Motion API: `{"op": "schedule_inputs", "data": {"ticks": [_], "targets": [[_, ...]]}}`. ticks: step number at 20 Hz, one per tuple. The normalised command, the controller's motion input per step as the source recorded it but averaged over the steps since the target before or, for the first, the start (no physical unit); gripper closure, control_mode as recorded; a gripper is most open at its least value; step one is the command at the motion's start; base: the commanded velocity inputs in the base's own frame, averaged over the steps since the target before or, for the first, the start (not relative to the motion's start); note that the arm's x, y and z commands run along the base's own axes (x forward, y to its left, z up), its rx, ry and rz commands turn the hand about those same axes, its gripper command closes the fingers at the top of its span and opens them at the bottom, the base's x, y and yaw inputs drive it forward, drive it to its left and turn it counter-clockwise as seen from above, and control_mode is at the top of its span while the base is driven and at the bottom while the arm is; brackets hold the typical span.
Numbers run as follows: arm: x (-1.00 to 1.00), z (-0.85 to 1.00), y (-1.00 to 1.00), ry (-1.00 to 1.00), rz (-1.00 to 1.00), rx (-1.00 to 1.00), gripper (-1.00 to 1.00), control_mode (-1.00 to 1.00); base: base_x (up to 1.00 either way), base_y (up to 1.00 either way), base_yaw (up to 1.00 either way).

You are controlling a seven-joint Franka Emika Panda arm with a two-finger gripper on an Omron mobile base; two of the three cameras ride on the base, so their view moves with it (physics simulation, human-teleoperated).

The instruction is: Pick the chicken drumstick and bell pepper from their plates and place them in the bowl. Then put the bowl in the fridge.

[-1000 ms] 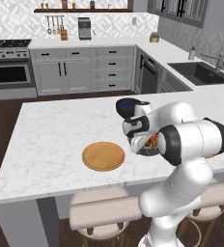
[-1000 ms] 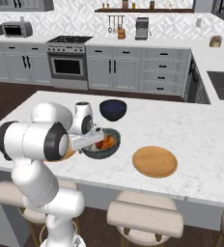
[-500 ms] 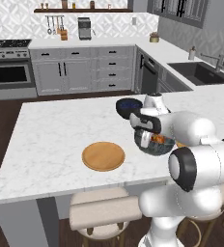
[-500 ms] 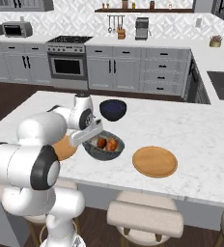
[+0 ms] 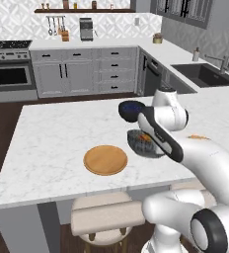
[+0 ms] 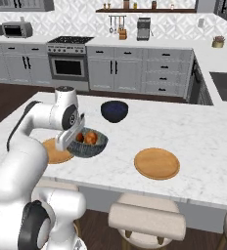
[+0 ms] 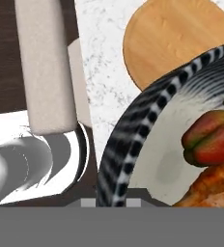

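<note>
The bowl [image 6: 88,143] is held above the island worktop [image 6: 193,136], tilted, just beside one wooden plate [image 6: 54,151] and well apart from the second plate [image 6: 157,163]. Inside it lie the chicken drumstick [image 7: 210,190] and the bell pepper [image 7: 211,136], touching each other; in the hand view the pepper's long axis runs across the frame with its green stem at the upper right. The drumstick's direction cannot be determined. The arm is folded forward over the worktop with the forearm angled down. The gripper [image 7: 111,200] is clenched on the bowl's striped rim. A dark blue bowl [image 6: 114,110] stands near, further back.
</note>
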Motion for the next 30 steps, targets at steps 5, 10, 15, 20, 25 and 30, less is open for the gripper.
{"op": "schedule_inputs", "data": {"ticks": [5,10,15,20,25,30], "targets": [[-0.87,0.12,0.09,-0.17,0.42,0.00,1.00,-1.00,0.00,0.00,0.00],[-0.20,-0.02,0.01,-0.41,0.22,-0.01,1.00,-1.00,0.00,0.00,0.00],[0.00,0.04,0.00,-0.32,0.09,0.00,1.00,-1.00,0.00,0.00,0.00],[-0.09,0.07,0.00,-0.06,0.01,0.00,1.00,-1.00,0.00,0.00,0.00],[0.00,0.00,0.00,0.00,0.00,0.00,1.00,-1.00,0.00,0.00,0.00],[0.00,0.00,0.00,0.00,0.00,0.00,1.00,-1.00,0.00,0.00,0.00]]}}
